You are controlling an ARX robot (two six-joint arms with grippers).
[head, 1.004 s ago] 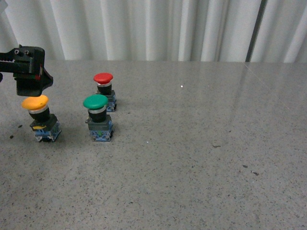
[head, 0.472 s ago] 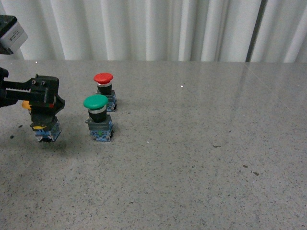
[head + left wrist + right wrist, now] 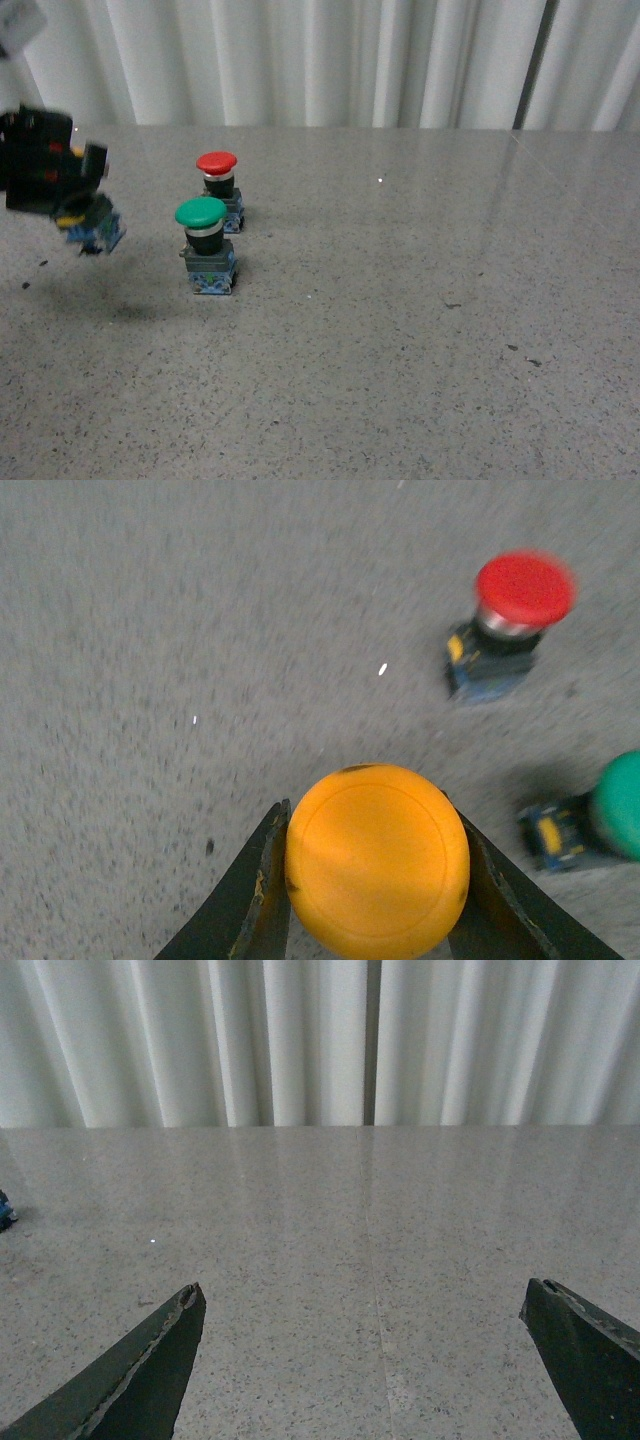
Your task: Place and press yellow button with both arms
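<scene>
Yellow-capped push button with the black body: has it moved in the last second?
Yes. The yellow-capped push button, shut in the left gripper, has lifted off the grey table and tilted, sitting higher against the unmoved green-capped button.

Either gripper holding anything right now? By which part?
Left gripper clamps the yellow button at its top, fingers on either side of the cap, base off the table. Right gripper is open, empty.

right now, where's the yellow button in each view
Front view: yellow button at far left, off the table, tilted in the left gripper.
Left wrist view: low centre of the picture, cap between the gripper's fingers.
Right wrist view: not in it.
Shared landmark: red button, in front and left wrist views, its base also at the left edge of the right wrist view.
</scene>
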